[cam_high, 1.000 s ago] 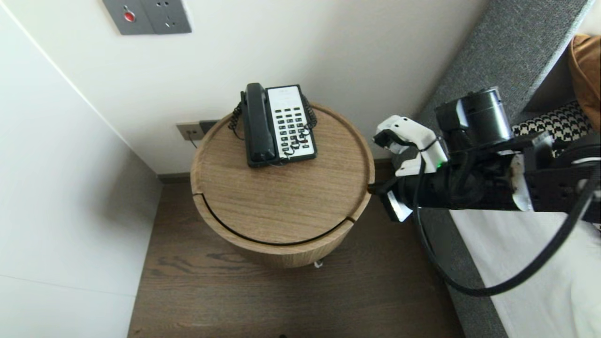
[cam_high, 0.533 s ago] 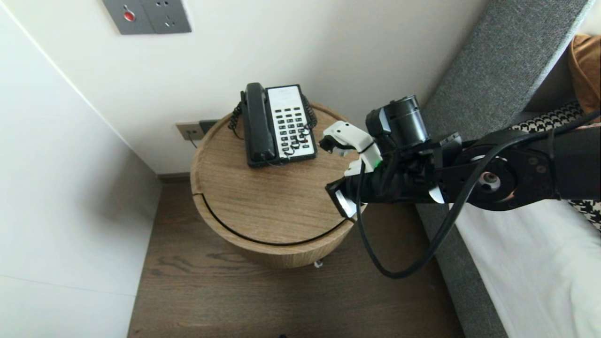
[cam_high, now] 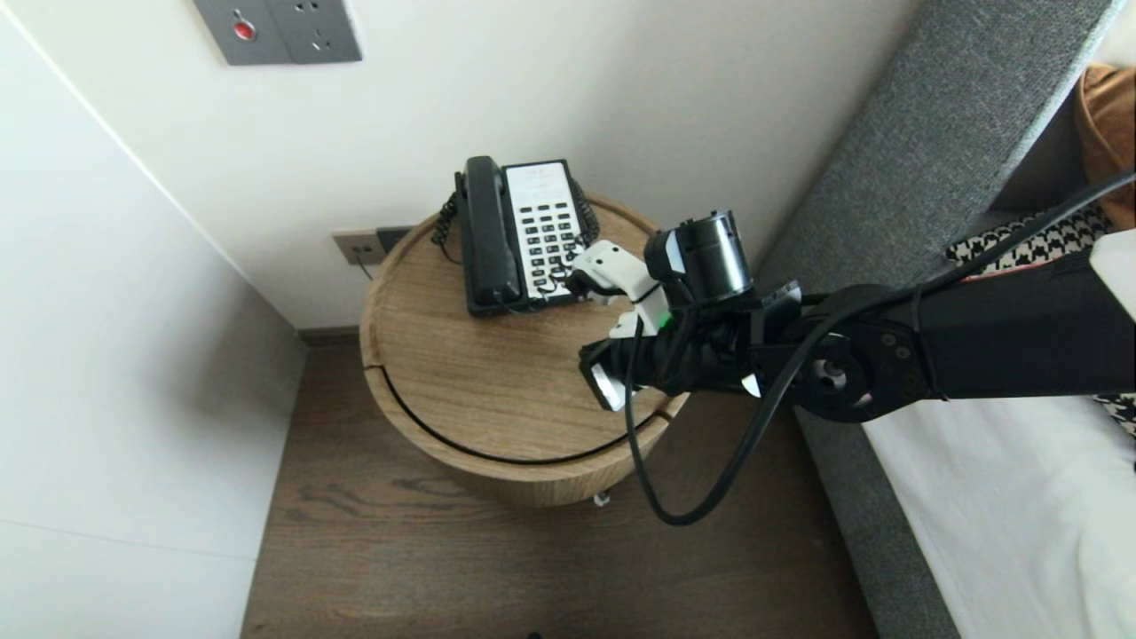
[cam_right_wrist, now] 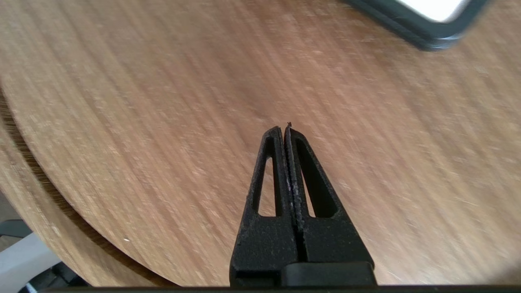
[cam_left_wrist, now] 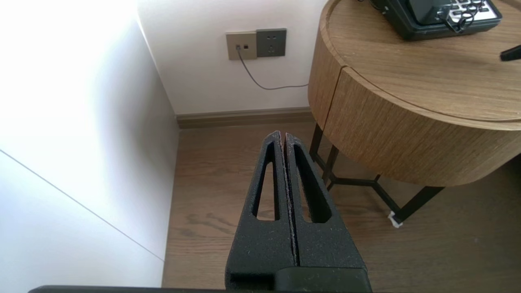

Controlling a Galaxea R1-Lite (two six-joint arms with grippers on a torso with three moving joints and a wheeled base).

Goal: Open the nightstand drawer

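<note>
A black desk telephone point(cam_high: 524, 235) with a white keypad and a coiled cord sits at the back of a round wooden side table point(cam_high: 497, 390). My right arm point(cam_high: 887, 355) reaches in from the right over the table's right half. Its wrist hangs just right of the phone's front corner. In the right wrist view my right gripper point(cam_right_wrist: 283, 129) is shut and empty above the bare table top point(cam_right_wrist: 163, 101), with a corner of the phone point(cam_right_wrist: 423, 20) beyond it. My left gripper point(cam_left_wrist: 282, 134) is shut and empty, held up in front of the table point(cam_left_wrist: 407, 134).
A wall outlet point(cam_left_wrist: 256, 44) with a thin cable sits behind the table, and a switch panel point(cam_high: 280, 31) higher up. A grey padded headboard point(cam_high: 941, 133) and white bedding point(cam_high: 1003, 515) fill the right. A white panel point(cam_high: 106, 355) closes the left. The arm's black cable point(cam_high: 674, 506) loops down beside the table.
My right arm has swung left, from beside the table's right rim to over the table top near the phone. Phone and table have not moved.
</note>
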